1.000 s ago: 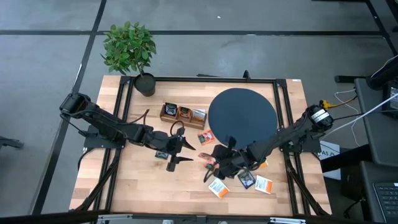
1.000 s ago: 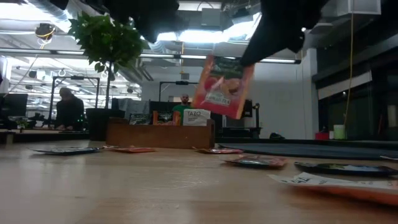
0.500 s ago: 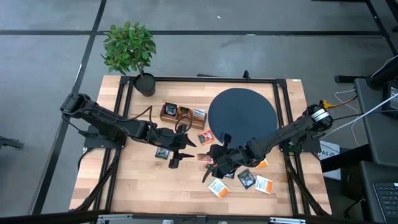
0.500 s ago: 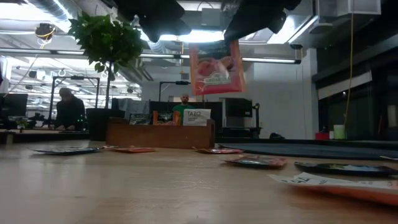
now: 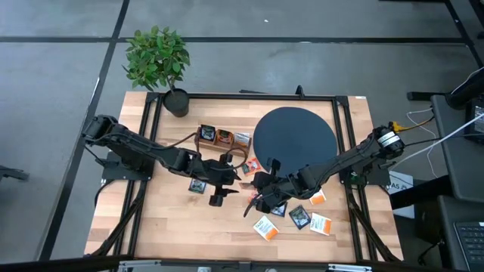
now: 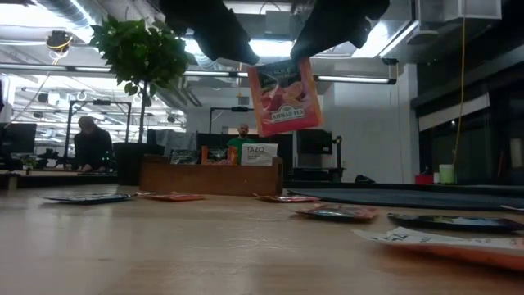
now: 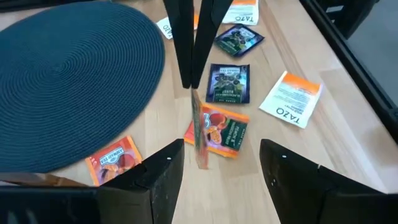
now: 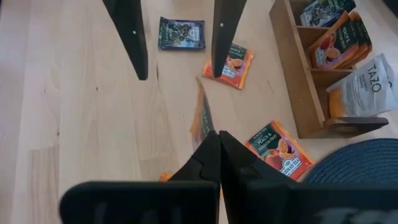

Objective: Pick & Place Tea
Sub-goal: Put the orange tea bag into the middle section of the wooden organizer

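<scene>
My right arm reaches in over the table's middle, my left arm facing it from the other side. Loose sachets [image 7: 229,83] lie on the wood [image 5: 174,227] beneath, the black disc [image 5: 294,140] and wooden tray [image 5: 222,139] nearby. My right pincer [image 8: 214,140] is clamped on a red-orange tea sachet [image 6: 284,96], hanging in the air. My left pincer [image 7: 214,163] gapes wide just before it.

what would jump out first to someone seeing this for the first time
The red-orange tea sachet hanging in mid-air above the table's middle, pinched at its top edge by the shut right gripper, with the open left gripper facing it, fingers either side. Next, the big black round disc at the back, and sachets scattered on the wood near it.
</scene>
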Tool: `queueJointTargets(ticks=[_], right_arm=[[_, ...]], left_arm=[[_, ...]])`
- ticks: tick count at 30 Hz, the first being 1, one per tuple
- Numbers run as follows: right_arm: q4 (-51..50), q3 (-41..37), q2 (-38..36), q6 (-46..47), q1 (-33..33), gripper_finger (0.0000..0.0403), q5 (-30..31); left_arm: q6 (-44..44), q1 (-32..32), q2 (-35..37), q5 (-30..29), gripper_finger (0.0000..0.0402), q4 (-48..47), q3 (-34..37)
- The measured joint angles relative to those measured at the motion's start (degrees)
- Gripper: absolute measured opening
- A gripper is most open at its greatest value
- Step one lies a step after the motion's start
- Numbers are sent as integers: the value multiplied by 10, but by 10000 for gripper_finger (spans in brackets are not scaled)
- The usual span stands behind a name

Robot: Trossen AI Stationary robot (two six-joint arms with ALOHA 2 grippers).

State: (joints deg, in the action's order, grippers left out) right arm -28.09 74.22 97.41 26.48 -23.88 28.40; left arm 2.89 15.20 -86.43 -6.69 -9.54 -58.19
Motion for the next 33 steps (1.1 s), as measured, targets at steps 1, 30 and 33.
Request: queueJointTargets(ticks=[1,30,33], right_arm=[[0,0,0,0,0,0,0],[3,0,0,0,0,0,0],[5,0,0,0,0,0,1]], left_arm=[[0,0,0,0,205,0,0],[9,-27,-38,33,181,21,0],[9,-33,-39,27,166,21,0]])
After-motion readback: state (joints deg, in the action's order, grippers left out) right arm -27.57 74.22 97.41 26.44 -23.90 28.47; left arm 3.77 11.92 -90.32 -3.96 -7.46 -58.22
